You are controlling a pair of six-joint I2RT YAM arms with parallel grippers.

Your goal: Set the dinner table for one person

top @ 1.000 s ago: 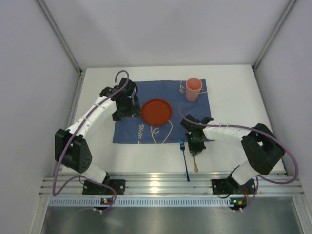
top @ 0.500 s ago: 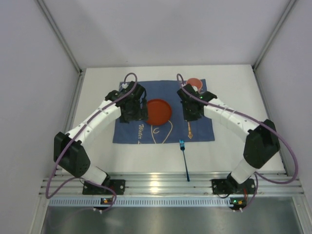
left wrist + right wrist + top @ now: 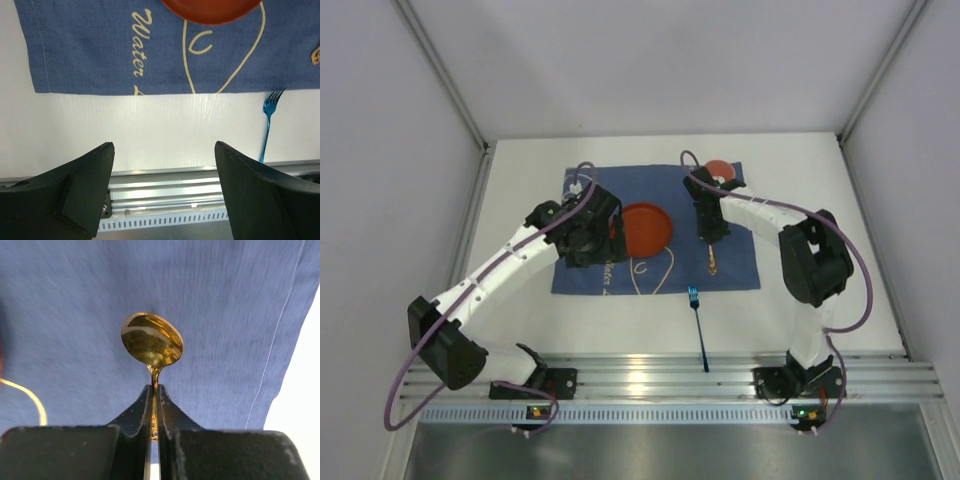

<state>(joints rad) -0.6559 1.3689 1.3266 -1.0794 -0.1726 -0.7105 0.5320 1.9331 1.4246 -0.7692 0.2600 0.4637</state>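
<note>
The white dinner table [image 3: 810,200] carries a blue cloth [image 3: 732,262] with a red plate [image 3: 642,228] on it. A pink cup [image 3: 721,170] stands at the cloth's far right corner, partly hidden by my right arm. My right gripper [image 3: 710,238] is shut on a gold spoon [image 3: 710,262] and holds it low over the cloth, right of the plate. In the right wrist view the spoon [image 3: 152,340] sticks out ahead of the shut gripper [image 3: 155,390]. My left gripper [image 3: 588,235] hovers over the cloth's left part, open and empty [image 3: 162,170]. A blue fork [image 3: 698,325] lies on the table near the front.
The ribbed aluminium rail [image 3: 650,378] runs along the near edge and also shows in the left wrist view [image 3: 190,200]. Grey walls close in the table at the left, right and back. The fork [image 3: 267,125] lies just off the cloth's near edge [image 3: 125,50].
My right gripper has carried the gold spoon from the bare table by the fork up over the cloth, right of the plate. My left gripper has shifted slightly towards the plate.
</note>
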